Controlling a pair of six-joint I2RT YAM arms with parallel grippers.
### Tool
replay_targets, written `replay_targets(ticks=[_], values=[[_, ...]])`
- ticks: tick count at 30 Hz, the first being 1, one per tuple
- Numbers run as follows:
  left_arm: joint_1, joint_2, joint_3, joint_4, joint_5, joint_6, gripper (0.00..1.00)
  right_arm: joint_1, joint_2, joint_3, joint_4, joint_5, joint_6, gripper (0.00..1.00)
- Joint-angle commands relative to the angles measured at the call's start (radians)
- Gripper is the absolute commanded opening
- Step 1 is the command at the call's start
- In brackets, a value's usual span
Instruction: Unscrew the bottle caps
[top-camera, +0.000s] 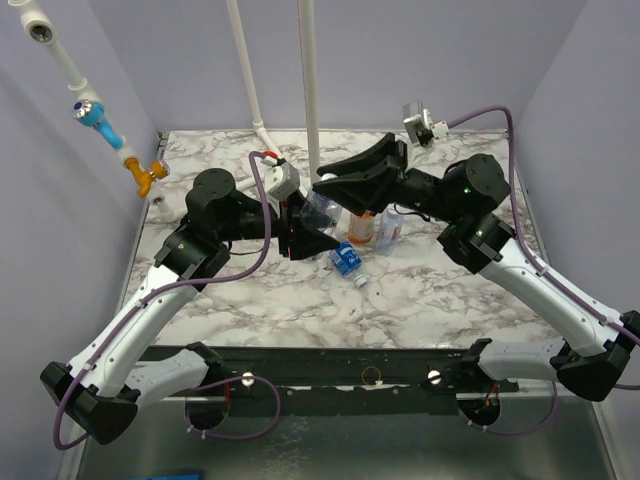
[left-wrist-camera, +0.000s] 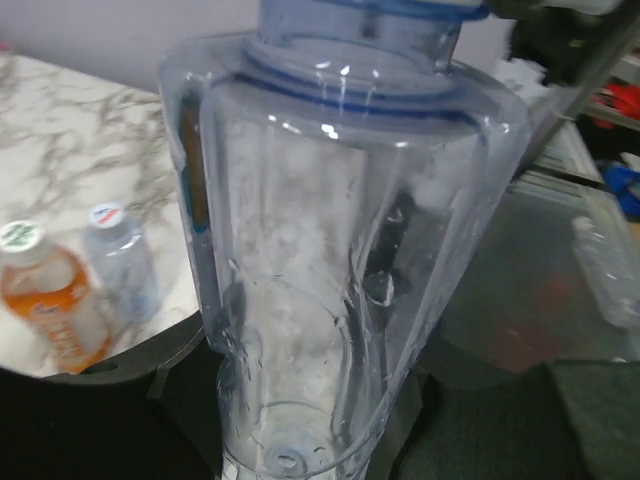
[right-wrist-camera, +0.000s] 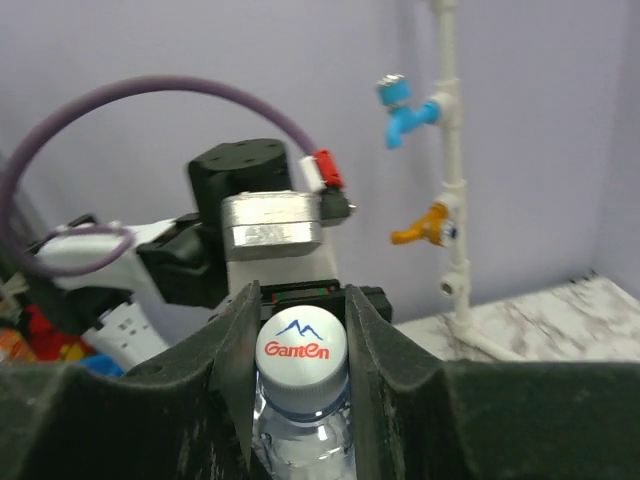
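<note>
My left gripper (top-camera: 303, 228) is shut on the body of a clear bottle (left-wrist-camera: 340, 250), holding it off the marble table (top-camera: 300, 310); that bottle fills the left wrist view. Its white cap (right-wrist-camera: 301, 352), printed with a red and blue logo, sits between the black fingers of my right gripper (right-wrist-camera: 300, 350), which is shut on it from the right. An orange bottle (top-camera: 362, 230) and a clear bottle (top-camera: 390, 228) stand just right of the grippers, both capped. Another blue-labelled bottle (top-camera: 347, 258) lies on its side in front, with its white cap (top-camera: 361, 281) on.
White pipes rise at the back: one slanted at the left with a blue valve (top-camera: 90, 112) and an orange valve (top-camera: 145, 177), one upright pole (top-camera: 308, 90) behind the grippers. Purple walls close in on three sides.
</note>
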Motion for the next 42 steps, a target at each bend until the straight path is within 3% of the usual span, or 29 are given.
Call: replay_targets(ticks=[1,6,9,12,13,14,16,19,25,34,38,42], values=[[-0.003,0.007,0.056,0.022,0.240,-0.153,0.29,0.021,0.004,-0.002,0.071,-0.472,0.004,0.00],[-0.003,0.010,0.072,0.020,0.238,-0.151,0.27,0.020,-0.004,-0.009,0.099,-0.507,0.021,0.01],[-0.002,0.007,0.072,0.008,0.207,-0.134,0.26,0.020,-0.002,0.030,-0.023,-0.388,-0.034,0.01],[-0.003,0.001,0.070,-0.043,0.130,-0.053,0.25,0.020,-0.006,0.070,-0.155,-0.108,-0.082,0.29],[-0.003,0.000,0.066,-0.055,0.088,-0.026,0.25,0.022,-0.010,0.080,-0.185,0.014,-0.091,0.54],[-0.003,-0.002,0.062,-0.071,0.039,0.010,0.25,0.021,-0.011,0.088,-0.212,0.105,-0.088,0.65],[-0.003,-0.005,0.048,-0.085,-0.075,0.062,0.25,0.022,-0.012,0.104,-0.252,0.279,-0.086,0.79],[-0.003,-0.009,0.017,-0.090,-0.232,0.149,0.23,0.022,-0.002,0.133,-0.313,0.417,-0.060,0.84],[-0.003,0.000,-0.011,-0.089,-0.434,0.259,0.19,0.022,0.071,0.202,-0.399,0.485,-0.013,0.81],[-0.002,0.015,-0.017,-0.081,-0.473,0.265,0.18,0.022,0.136,0.220,-0.381,0.475,0.030,0.68],[-0.003,0.019,-0.020,-0.076,-0.477,0.264,0.18,0.022,0.135,0.206,-0.350,0.447,0.040,0.56],[-0.003,0.024,-0.026,-0.070,-0.467,0.252,0.18,0.022,0.129,0.182,-0.321,0.439,0.050,0.33]])
